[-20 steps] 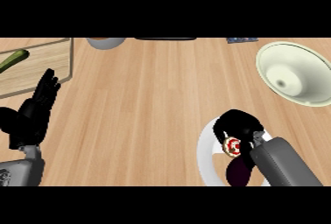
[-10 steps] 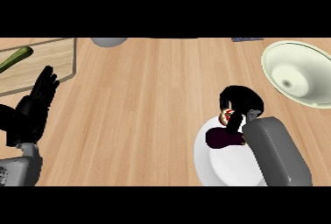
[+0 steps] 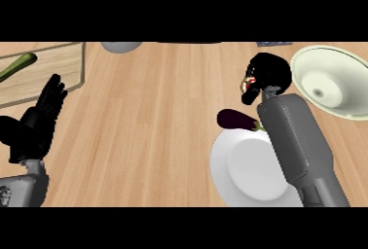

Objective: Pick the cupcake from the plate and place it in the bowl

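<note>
Two black hands show over the wooden counter [image 3: 158,126]. At the right, the right hand [image 3: 267,73] has its fingers curled round the cupcake [image 3: 249,83], held above the counter between the white plate [image 3: 248,170] nearer and the cream bowl [image 3: 332,80] just right. A dark eggplant [image 3: 237,119] lies at the plate's far rim. At the left, the left hand [image 3: 39,121] rests with fingers straight, near a cutting board [image 3: 50,68] carrying a green vegetable [image 3: 16,65].

Cupcake [image 3: 249,83] in right hand [image 3: 269,73], beside bowl [image 3: 332,82].
</note>
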